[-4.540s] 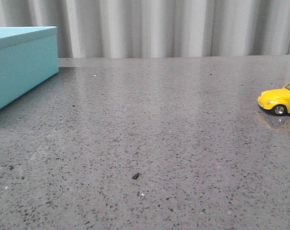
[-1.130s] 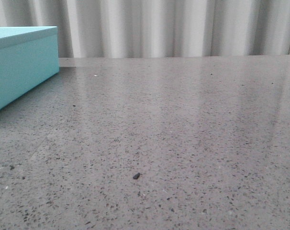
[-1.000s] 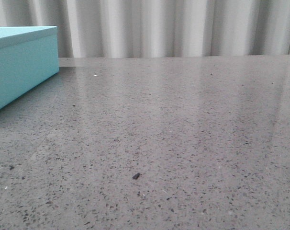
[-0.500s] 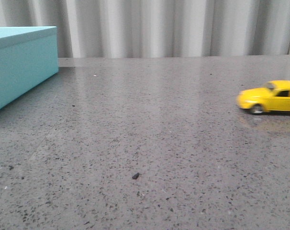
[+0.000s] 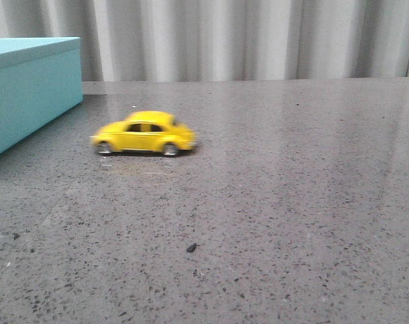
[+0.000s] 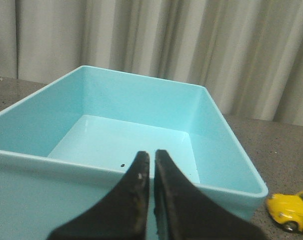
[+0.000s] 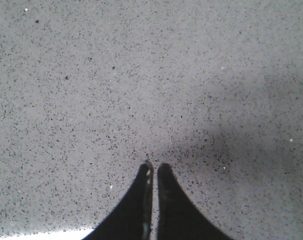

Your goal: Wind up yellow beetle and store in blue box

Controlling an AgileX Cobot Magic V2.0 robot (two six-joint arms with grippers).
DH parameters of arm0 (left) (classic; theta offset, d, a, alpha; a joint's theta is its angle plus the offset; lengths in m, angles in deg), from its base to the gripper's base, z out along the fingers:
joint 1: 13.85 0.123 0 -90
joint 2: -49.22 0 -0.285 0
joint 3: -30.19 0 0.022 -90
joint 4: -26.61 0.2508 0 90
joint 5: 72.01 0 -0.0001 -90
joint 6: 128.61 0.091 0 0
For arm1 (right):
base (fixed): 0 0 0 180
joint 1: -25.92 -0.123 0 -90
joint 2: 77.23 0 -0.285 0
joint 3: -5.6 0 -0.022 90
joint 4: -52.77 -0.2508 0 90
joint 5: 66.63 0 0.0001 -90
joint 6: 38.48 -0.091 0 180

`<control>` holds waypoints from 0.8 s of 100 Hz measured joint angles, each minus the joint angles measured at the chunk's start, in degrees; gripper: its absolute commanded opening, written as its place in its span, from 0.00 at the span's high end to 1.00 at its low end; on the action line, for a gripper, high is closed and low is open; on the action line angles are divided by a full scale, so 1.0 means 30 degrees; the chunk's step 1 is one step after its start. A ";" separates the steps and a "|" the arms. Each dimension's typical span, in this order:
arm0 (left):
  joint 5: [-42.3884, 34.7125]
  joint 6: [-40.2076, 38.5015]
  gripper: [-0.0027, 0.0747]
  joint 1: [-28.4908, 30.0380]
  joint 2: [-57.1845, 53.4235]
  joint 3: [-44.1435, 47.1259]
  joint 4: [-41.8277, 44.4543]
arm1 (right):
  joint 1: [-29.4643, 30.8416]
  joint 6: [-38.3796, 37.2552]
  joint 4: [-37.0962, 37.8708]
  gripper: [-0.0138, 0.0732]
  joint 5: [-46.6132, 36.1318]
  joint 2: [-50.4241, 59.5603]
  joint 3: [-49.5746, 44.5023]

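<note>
The yellow beetle (image 5: 144, 133) stands on the grey table left of the middle, nose toward the blue box (image 5: 29, 84), blurred, with no gripper on it. In the left wrist view the beetle (image 6: 293, 211) shows beside the box's near right corner. The blue box (image 6: 206, 125) is open with no lid on it, and its inside holds only a dark speck. My left gripper (image 6: 152, 155) is shut and empty, over the box's near wall. My right gripper (image 7: 154, 167) is shut and empty above bare table. Neither gripper shows in the front view.
A small dark crumb (image 5: 191, 248) lies on the speckled grey table (image 5: 292, 202) toward the front. A grey pleated curtain (image 5: 258, 37) hangs behind the table's far edge. The box stands at the far left.
The beetle has rolled fast from the right edge of the table leftward to near the blue box. About a second ago it was at the right edge of the front view.
</note>
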 measured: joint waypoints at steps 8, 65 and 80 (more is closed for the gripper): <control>0.0000 0.0000 0.99 0.0000 0.0000 0.0000 0.0000 | 0.0000 0.0000 -0.0290 0.91 -0.0338 0.0094 -0.0129; 0.2690 0.0034 0.99 0.0000 0.2773 -0.4950 0.2437 | 0.0000 0.0065 -0.1149 0.91 -0.7961 0.8114 -0.5704; 0.3437 0.0506 0.99 0.0000 0.4900 -0.7158 0.2464 | 0.0000 0.0082 -0.1149 0.91 -0.8134 0.9816 -0.6559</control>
